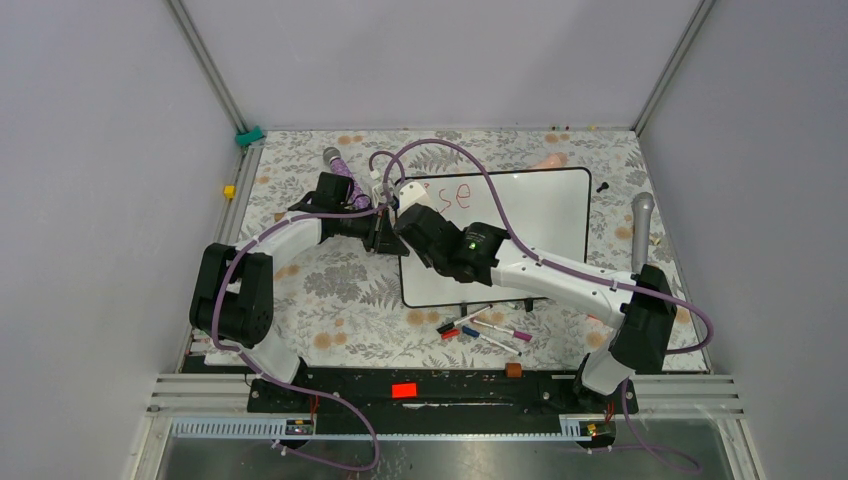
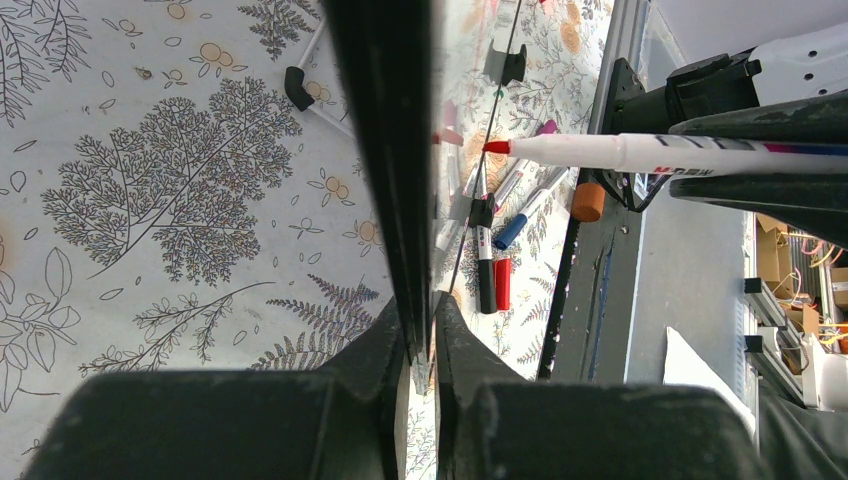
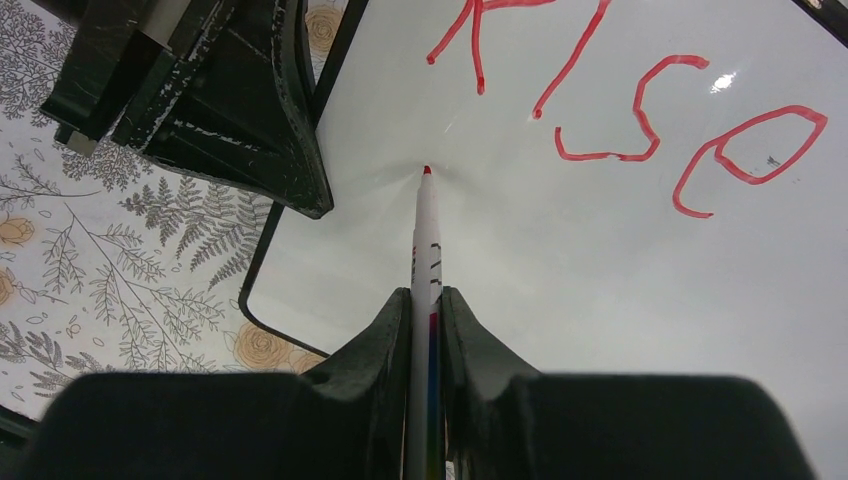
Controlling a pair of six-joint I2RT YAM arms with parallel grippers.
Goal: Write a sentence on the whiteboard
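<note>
Left arm (image 1: 290, 235), right arm (image 1: 570, 283) angled inward; left pincer (image 2: 420, 325), right pincer (image 3: 427, 305) both clamped (tips close together).

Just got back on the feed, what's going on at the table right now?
The left hand is shut on the left rim of the whiteboard, steadying it. The right hand is shut on a red marker, its tip at the board just below the first letters. Of the sentence, only "Rise" is written. Spare markers lie on the cloth nearby.

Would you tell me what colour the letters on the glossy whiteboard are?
Red handwritten letters; right wrist view shows them best.
</note>
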